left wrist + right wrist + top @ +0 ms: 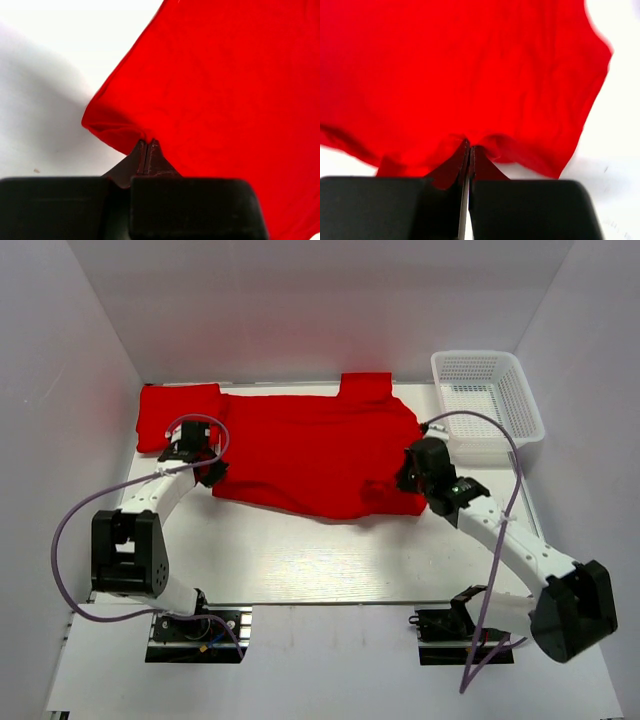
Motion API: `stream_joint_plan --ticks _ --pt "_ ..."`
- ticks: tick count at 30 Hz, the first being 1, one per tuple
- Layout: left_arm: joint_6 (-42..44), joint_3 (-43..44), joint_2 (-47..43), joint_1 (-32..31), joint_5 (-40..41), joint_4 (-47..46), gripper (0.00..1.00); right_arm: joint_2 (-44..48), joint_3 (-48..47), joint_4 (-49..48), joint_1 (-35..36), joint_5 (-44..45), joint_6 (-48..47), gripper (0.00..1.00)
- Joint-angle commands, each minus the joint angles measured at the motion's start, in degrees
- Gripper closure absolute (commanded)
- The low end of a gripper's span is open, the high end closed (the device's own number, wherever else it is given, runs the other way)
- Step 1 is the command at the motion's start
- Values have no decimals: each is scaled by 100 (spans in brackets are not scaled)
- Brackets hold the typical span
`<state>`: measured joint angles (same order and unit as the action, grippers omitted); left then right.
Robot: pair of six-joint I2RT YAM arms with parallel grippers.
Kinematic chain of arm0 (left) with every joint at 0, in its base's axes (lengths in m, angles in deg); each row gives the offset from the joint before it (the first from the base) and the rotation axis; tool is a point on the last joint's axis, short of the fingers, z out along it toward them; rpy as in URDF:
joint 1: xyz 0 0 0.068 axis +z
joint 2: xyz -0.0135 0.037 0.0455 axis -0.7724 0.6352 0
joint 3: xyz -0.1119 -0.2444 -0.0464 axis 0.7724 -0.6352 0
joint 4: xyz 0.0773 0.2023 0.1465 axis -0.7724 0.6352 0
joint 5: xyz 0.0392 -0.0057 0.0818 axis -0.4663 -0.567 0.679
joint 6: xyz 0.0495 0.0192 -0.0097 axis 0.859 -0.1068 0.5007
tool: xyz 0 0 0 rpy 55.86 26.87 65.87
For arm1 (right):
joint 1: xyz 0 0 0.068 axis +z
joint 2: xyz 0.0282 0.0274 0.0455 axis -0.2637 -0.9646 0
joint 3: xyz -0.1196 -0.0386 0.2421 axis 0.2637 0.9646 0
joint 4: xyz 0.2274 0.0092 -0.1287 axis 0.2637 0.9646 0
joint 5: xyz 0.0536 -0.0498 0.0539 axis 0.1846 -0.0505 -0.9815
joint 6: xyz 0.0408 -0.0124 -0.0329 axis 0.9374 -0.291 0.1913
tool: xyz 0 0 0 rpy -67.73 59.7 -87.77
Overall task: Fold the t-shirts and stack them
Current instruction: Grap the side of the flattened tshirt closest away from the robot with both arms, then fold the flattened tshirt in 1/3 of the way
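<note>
T-shirt cloth is pinched along its near edge by both arms. The left end effector is pressed together on the near-left corner, and the right end effector is pressed together on a small bunch of the near-right edge. In each wrist view the fingers are seen meeting, with red fabric nipped between their tips.

From both grips the shirt extends toward the far side of the tabletop. It is spread, its near edge lifted off the table, with its long axis running left to right. Each arm is nearest its own end, so a fold away from the bases is judged to be the coming move.

A sleeve is seen jutting from the far edge. At the far left a red block touches the shirt; whether it is a second, folded shirt cannot be told. In the far right corner stands a white mesh basket, in which nothing is seen.
</note>
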<state>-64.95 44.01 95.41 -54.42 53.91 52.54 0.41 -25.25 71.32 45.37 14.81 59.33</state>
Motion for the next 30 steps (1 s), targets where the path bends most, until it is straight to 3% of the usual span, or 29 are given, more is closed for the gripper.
stream_joint_plan --ticks 1,10,18,30 --pt "-95 429 144 86 274 125 100 -375 -390 -767 -318 234 -355 100" --pt "-201 816 575 201 512 -7 100 -1307 -1146 -1445 -942 -283 -892 100" --pt "2 1414 1270 254 451 -174 100 -1949 -1568 -2437 -1207 -960 -1963 100" --pt "274 2064 1744 254 618 -226 100 -2976 -2446 -2474 -1646 -1820 -2615 100"
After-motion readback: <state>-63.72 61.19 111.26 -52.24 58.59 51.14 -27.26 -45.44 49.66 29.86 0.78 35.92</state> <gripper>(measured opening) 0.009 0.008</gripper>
